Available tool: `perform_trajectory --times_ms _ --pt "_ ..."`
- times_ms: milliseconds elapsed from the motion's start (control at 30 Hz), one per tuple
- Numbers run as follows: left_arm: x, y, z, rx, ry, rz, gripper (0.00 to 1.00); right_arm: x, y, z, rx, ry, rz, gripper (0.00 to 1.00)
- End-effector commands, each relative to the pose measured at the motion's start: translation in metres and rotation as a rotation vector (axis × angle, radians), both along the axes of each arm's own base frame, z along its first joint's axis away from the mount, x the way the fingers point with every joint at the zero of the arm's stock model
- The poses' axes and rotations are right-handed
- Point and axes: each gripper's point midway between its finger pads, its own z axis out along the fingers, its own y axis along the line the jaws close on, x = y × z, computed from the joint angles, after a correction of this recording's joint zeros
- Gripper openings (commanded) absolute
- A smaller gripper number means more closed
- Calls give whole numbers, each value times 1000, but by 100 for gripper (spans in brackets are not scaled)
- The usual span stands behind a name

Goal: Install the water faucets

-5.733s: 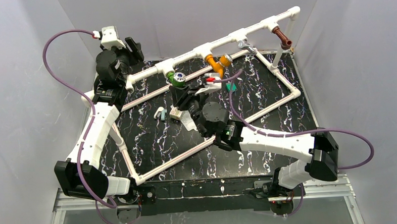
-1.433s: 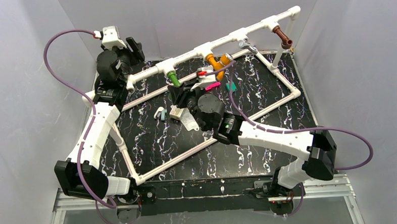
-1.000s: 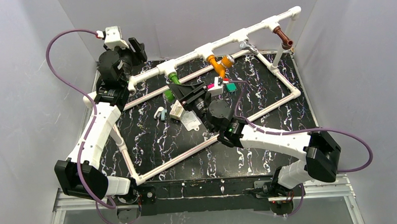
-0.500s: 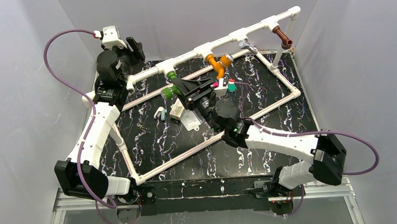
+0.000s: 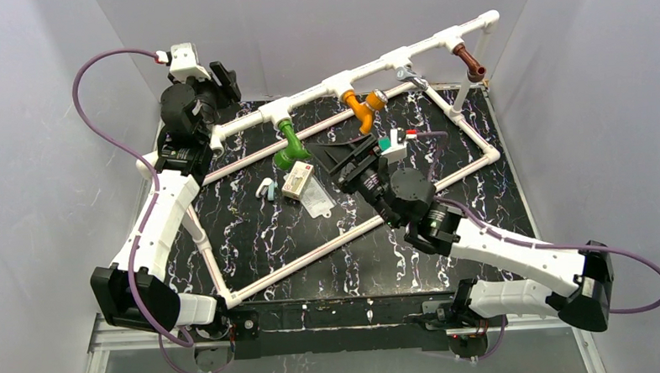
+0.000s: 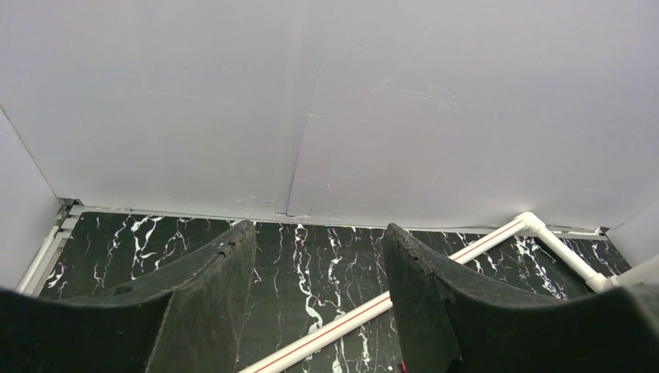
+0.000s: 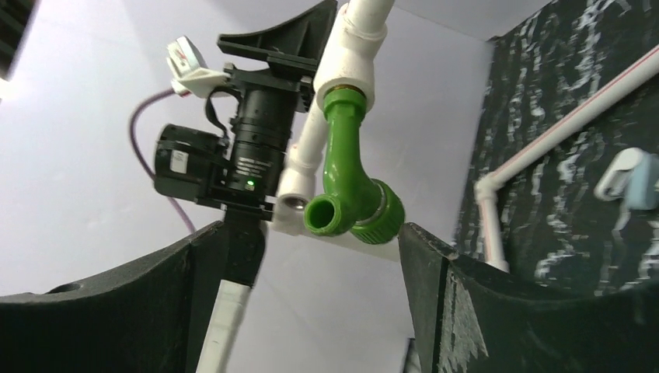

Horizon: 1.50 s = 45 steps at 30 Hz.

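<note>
Freed green water faucet (image 5: 290, 146) now hangs from the white pipe (image 5: 322, 90) at eleven o'clock on the tabletop (image 5: 447, 257), apparently installed, as the right gripper (image 5: 334, 154) has backed toward four o'clock, fingers spread, empty; left gripper (image 6: 319, 233) fingers apart.
</note>
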Motion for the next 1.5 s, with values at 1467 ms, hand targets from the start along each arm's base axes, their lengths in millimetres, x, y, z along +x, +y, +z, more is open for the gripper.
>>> perform_trajectory --times_ms 1467 --pt "-28 2 -220 158 637 -6 59 21 18 34 -2257 -1967 -93 86"
